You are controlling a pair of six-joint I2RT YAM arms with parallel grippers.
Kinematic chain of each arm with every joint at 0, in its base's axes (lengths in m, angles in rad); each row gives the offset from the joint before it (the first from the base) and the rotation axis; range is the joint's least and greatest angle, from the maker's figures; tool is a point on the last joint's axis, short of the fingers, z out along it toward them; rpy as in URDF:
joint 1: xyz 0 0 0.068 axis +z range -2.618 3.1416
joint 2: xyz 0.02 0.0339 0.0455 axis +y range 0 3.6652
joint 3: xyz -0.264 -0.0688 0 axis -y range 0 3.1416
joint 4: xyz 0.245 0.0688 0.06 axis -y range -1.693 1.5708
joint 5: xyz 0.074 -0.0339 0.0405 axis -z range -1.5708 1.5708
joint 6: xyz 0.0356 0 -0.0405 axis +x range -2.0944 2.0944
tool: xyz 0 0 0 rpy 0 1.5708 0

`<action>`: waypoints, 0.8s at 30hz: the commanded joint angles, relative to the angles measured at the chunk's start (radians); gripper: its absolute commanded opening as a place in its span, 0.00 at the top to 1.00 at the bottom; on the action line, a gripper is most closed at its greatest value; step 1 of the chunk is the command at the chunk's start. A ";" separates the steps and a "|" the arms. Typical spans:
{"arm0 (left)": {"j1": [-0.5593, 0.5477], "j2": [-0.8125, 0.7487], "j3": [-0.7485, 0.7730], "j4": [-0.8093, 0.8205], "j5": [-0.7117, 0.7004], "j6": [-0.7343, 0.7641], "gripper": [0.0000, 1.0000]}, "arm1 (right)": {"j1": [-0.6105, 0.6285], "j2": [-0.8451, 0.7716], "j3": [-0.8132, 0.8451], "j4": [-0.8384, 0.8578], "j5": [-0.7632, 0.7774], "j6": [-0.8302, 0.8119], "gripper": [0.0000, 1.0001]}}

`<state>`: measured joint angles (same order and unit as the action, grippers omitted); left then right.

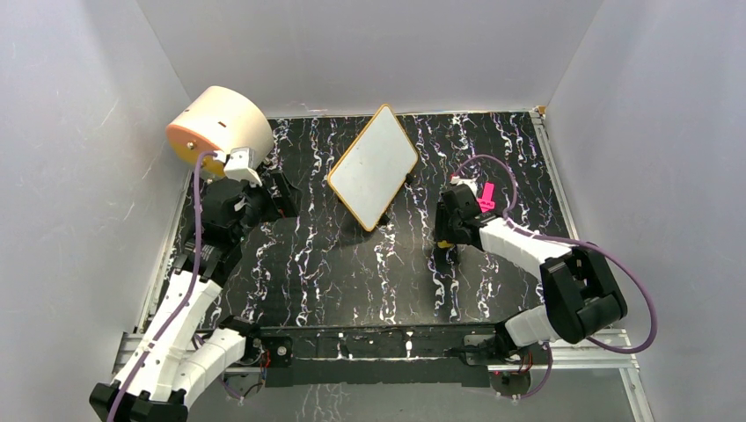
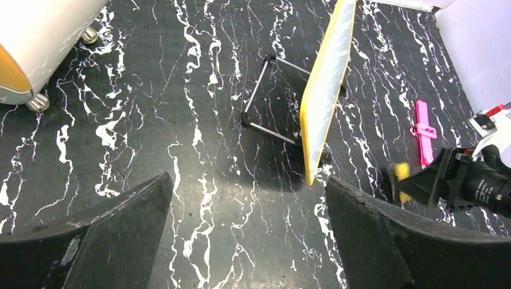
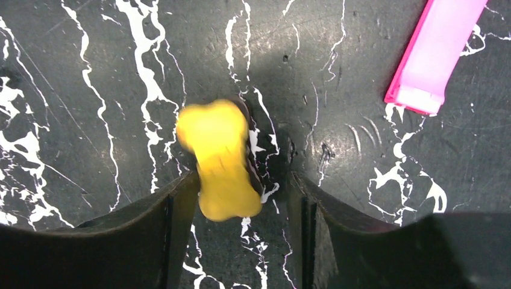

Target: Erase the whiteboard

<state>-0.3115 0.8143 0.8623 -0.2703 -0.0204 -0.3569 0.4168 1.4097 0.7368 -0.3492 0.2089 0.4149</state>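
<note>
The whiteboard [image 1: 374, 164] stands tilted on a thin wire stand [image 2: 271, 96] mid-table; its white face shows no writing, and the left wrist view sees it edge-on [image 2: 328, 90]. My right gripper [image 3: 241, 180] is open, pointing down at the table right of the board. A yellow bone-shaped eraser [image 3: 220, 159] with a dark felt side sits between its fingers, against the left one and clear of the right one. The eraser also shows in the top view [image 1: 442, 243]. My left gripper [image 2: 249, 192] is open and empty above bare table, left of the board [image 1: 283, 195].
A cream cylinder [image 1: 220, 132] with an orange end lies at the back left, beside my left wrist. A flat pink bar with a short crosspiece lies on the table just beyond my right gripper. Grey walls close in three sides.
</note>
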 commanded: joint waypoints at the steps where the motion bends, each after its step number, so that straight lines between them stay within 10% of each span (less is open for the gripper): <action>1: 0.002 -0.023 0.045 -0.029 0.016 0.021 0.02 | -0.004 -0.034 0.046 -0.035 0.039 0.029 0.43; 24: 0.002 -0.139 0.476 -0.363 -0.001 0.085 0.02 | -0.005 -0.827 0.442 -0.454 0.361 0.001 0.30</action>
<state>-0.3115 0.6983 1.2495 -0.5537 -0.0113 -0.3027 0.4168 0.6174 1.0752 -0.7475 0.4801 0.4431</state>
